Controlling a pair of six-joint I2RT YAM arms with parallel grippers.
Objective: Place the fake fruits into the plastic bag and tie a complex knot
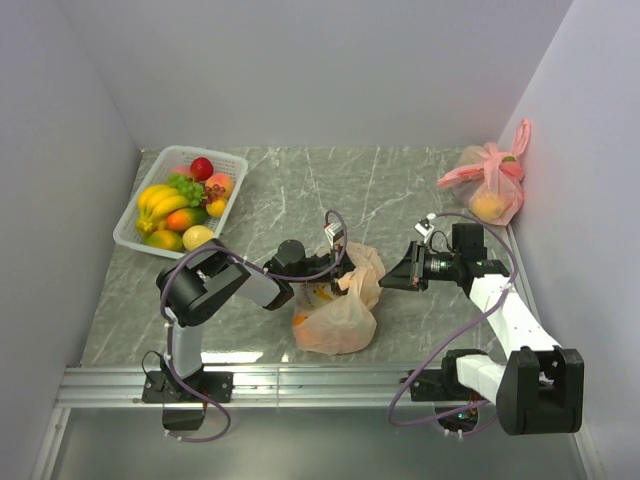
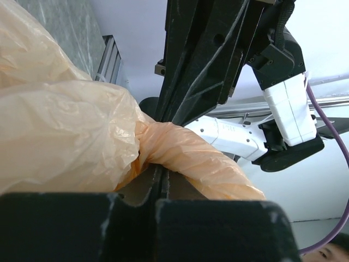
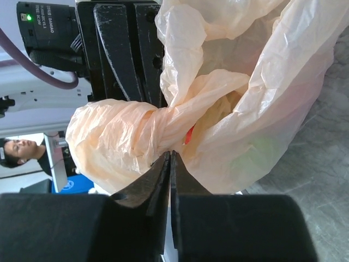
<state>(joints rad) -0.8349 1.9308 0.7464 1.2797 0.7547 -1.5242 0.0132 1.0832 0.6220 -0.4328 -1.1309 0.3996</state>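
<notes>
The peach-orange plastic bag [image 1: 335,318] lies on the table between my two arms, with fake fruits showing faintly through it as an orange patch [image 1: 318,338] and a red fleck [image 3: 189,135]. More fake fruits [image 1: 182,200] fill a white basket at the back left. The bag's handles are twisted into a knot [image 3: 163,123]. My left gripper [image 1: 347,270] [image 2: 161,169] is shut on the twisted handle [image 2: 191,155] at the bag's top. My right gripper [image 1: 388,280] [image 3: 172,154] faces it from the right, jaws shut with the tips pinched into the knot.
The white basket [image 1: 128,232] stands at the back left. A tied pink bag [image 1: 490,185] with a yellow fruit inside leans in the back right corner. Walls close in on both sides. The two grippers sit close together over the bag.
</notes>
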